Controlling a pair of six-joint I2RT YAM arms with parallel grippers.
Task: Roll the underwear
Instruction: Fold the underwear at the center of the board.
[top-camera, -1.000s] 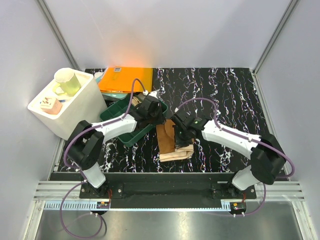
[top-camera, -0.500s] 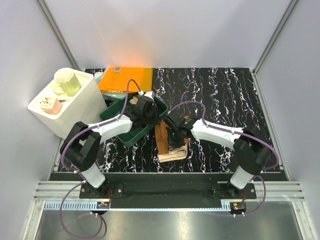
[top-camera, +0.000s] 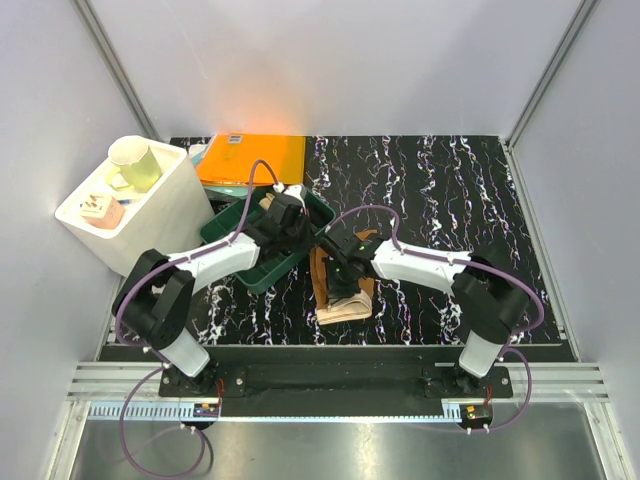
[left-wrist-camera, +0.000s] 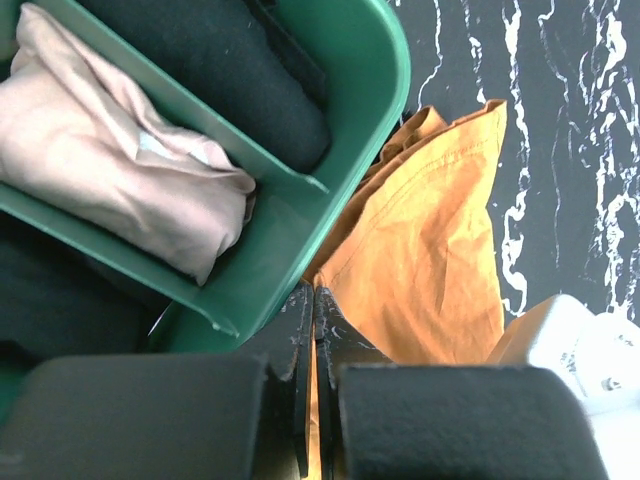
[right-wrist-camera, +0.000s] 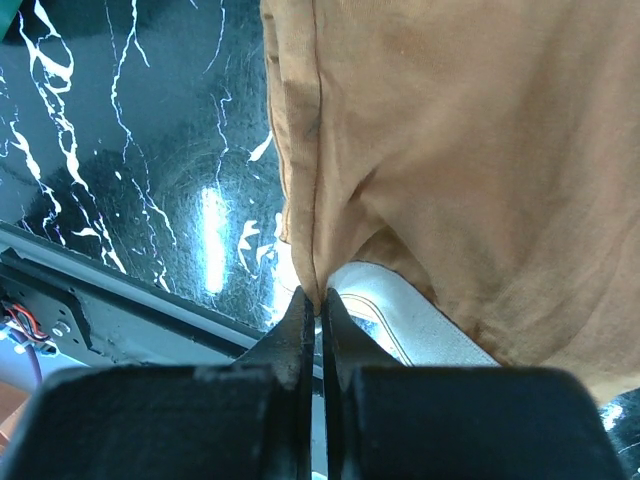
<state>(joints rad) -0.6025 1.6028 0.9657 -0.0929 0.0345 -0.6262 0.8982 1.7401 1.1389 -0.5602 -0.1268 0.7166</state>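
The brown underwear (top-camera: 345, 290) lies half bunched on the black marbled table, with its pale waistband (top-camera: 340, 314) nearest the arms. My left gripper (top-camera: 308, 243) is shut on the cloth's far left edge beside the green tray. In the left wrist view a strip of brown underwear (left-wrist-camera: 430, 250) runs between the closed fingers of the left gripper (left-wrist-camera: 314, 292). My right gripper (top-camera: 333, 268) is shut on a pinched fold of the brown underwear (right-wrist-camera: 450, 150). The right wrist view shows the right gripper (right-wrist-camera: 320, 302) just above the waistband (right-wrist-camera: 420, 335). Black cloth (left-wrist-camera: 230, 70) lies in the tray.
The green tray (top-camera: 262, 275) holds black and pale pink cloth (left-wrist-camera: 110, 170) right beside the left gripper. A white box (top-camera: 160, 215) with a green mug (top-camera: 133, 163) stands at the left. An orange folder (top-camera: 255, 158) lies behind the tray.
Both grippers have shifted left while staying shut on the cloth. The right gripper moved furthest, drawing the brown underwear into a narrower, more bunched shape.
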